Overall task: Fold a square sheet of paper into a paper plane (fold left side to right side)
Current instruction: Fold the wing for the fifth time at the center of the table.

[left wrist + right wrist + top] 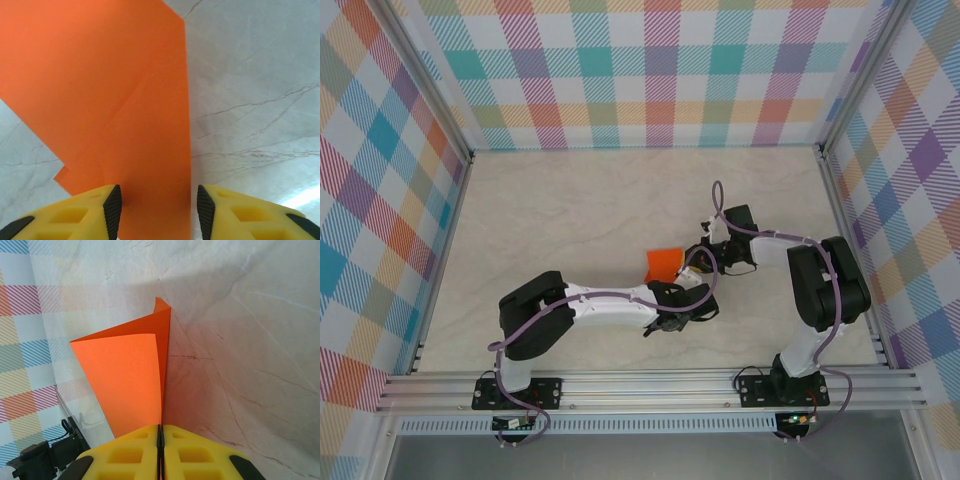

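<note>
The square sheet of paper (665, 263) is bright orange, folded over on itself and lifted off the table near the middle. In the right wrist view the paper (131, 375) stands edge-on with two layers, and my right gripper (160, 432) is shut on its lower edge. In the top view the right gripper (705, 252) sits at the paper's right side. My left gripper (155, 210) is open, its black pads (112, 207) on either side of the paper (120, 110), which passes between them. The left gripper (682, 300) is just below the paper.
The marble-patterned table (580, 210) is walled by checkered panels (650, 70) at the back and sides. An aluminium rail (650, 385) runs along the near edge with both arm bases. Purple cables (720, 200) loop over the right arm.
</note>
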`<action>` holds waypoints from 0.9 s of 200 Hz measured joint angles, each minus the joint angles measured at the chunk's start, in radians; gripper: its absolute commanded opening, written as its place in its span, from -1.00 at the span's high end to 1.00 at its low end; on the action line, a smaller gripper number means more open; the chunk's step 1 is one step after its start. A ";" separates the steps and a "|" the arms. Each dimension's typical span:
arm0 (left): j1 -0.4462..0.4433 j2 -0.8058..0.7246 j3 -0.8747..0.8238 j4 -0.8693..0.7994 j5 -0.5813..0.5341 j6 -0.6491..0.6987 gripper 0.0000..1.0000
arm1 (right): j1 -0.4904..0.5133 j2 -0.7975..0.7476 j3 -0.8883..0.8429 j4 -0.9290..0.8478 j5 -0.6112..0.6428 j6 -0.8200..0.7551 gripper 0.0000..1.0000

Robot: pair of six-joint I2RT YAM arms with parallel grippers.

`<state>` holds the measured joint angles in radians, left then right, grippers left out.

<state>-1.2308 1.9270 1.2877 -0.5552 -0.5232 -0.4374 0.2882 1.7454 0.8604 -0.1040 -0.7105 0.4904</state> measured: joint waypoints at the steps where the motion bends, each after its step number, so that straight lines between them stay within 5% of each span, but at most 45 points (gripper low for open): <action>1: 0.000 0.000 0.000 0.000 0.000 0.000 0.20 | 0.000 0.000 0.000 0.000 0.000 0.000 0.79; 120: 0.000 0.041 0.010 -0.021 -0.021 -0.015 0.38 | 0.008 0.000 0.014 -0.056 0.030 0.019 0.76; 180: -0.006 0.024 -0.003 0.010 -0.022 0.019 -0.21 | 0.008 0.000 0.056 -0.116 0.029 0.079 0.78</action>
<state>-1.2373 1.9511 1.2846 -0.5449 -0.5449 -0.4179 0.2966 1.7454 0.9165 -0.2195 -0.6815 0.5694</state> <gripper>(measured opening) 0.582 0.110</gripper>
